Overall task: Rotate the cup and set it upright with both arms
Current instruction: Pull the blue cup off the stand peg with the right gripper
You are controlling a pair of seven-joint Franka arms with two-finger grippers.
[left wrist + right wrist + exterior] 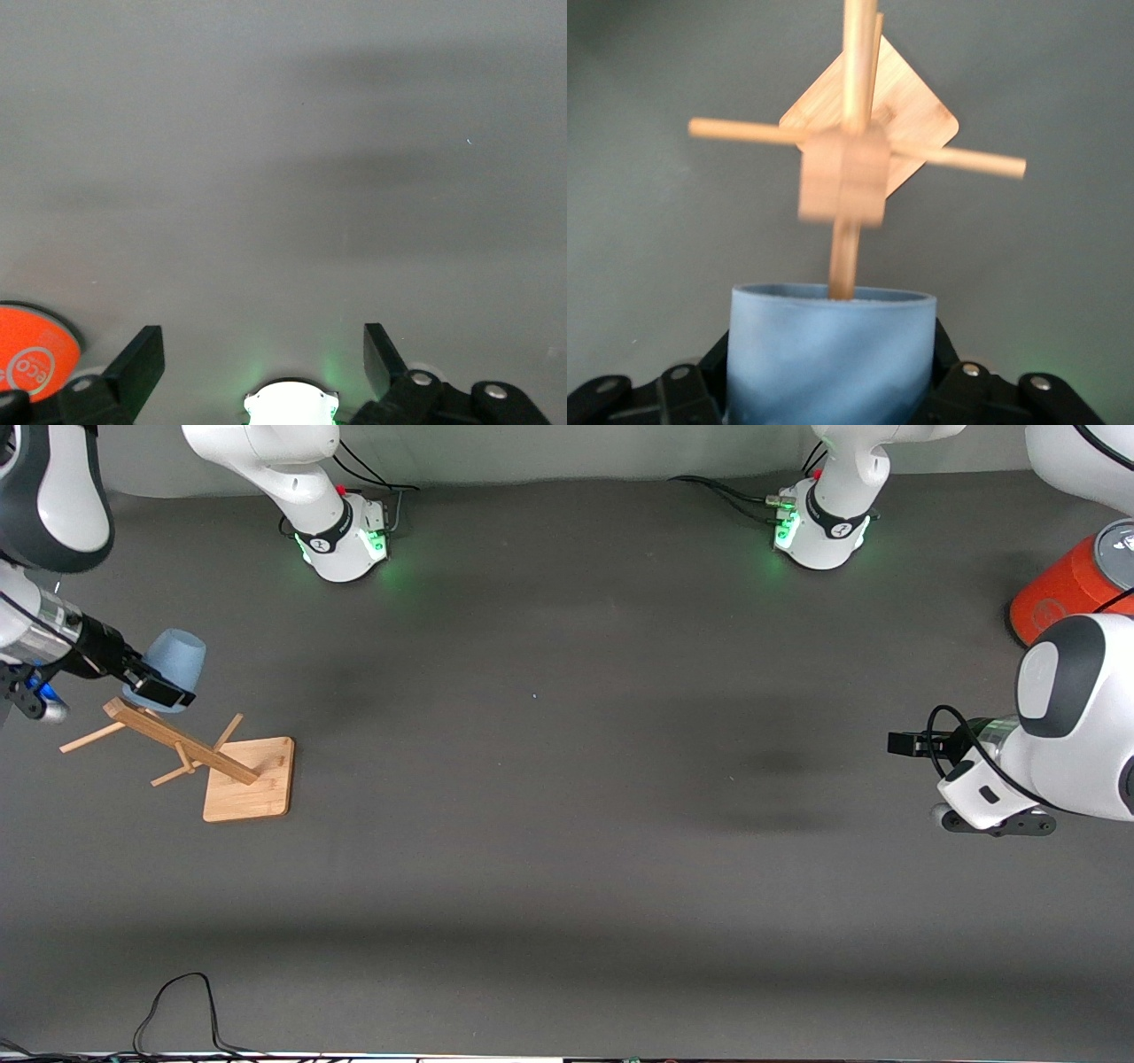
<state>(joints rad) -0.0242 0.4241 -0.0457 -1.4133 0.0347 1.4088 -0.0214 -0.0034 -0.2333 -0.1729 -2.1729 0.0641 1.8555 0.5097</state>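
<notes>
One cup (175, 657) clamped in right hand (156, 688), seemingly over rack peg (843, 257).

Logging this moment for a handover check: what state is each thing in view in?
cup: upside down, mouth over a peg of the rack, gripped at its rim.
right hand: shut on the cup, above the rack.
wooden rack: standing on its base, toward the right arm's end.
left hand: open, holding nothing, waiting above bare table.
orange cylinder: lid on.

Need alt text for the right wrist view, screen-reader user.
The right gripper holds a pale-blue cup, its mouth at a peg of a wooden cup rack. The rack's square base rests on the dark grey table.
</notes>
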